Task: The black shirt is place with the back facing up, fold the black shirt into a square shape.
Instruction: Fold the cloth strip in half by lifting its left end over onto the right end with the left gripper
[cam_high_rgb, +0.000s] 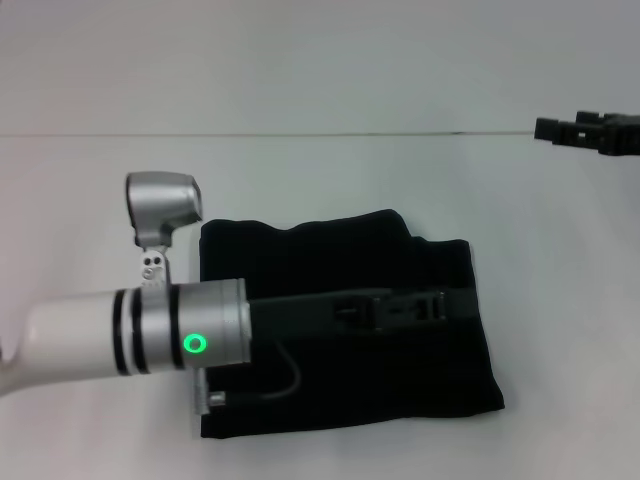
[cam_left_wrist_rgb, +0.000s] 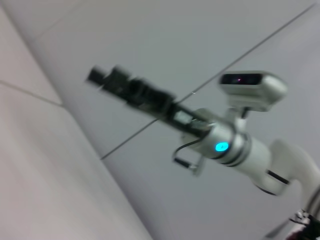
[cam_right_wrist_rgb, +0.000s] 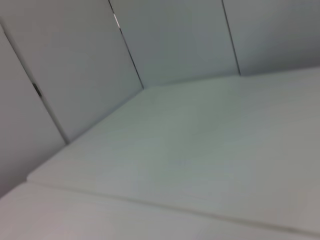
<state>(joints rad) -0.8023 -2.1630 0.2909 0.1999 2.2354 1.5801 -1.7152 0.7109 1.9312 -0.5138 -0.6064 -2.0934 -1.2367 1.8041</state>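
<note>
Black shirt: folded to near-square, centre of white surface; no lettering visible.

Left gripper: stretched well above shirt, jaws' state cannot be told, black on black.

Right gripper: raised at far right, clear of shirt, jaws' state unclear.

Risk: left gripper, if snagged in fabric when lowered, would drag top layer, undo fold.

Room: plain pale panelled walls.
</note>
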